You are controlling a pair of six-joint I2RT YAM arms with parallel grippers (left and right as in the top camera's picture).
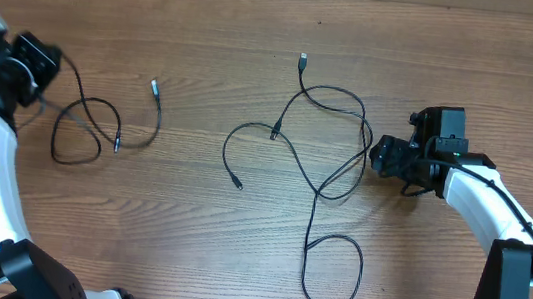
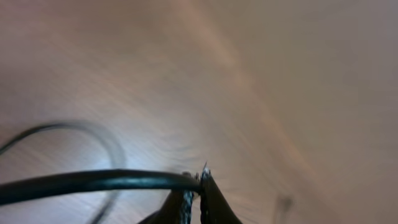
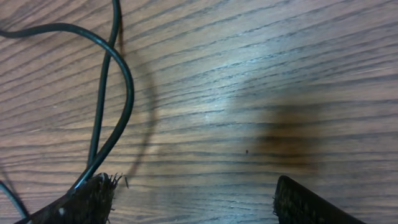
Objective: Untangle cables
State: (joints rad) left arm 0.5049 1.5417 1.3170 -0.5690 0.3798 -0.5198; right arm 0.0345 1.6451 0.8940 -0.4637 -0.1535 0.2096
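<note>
Pinching, seemingly, one cable (image 2: 93, 180) in left pincer (image 2: 198, 185) at surface's (image 1: 210, 22) left; holding right pincer (image 3: 194, 190) wide open, empty, beside tangled cables (image 3: 131, 93) mid-surface. Best closing on just one, then drawing slowly outward.

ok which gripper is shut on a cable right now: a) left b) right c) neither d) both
a: the left wrist view shows the left gripper pinched shut on a cable, while the right gripper stands wide open, gripping nothing
</note>
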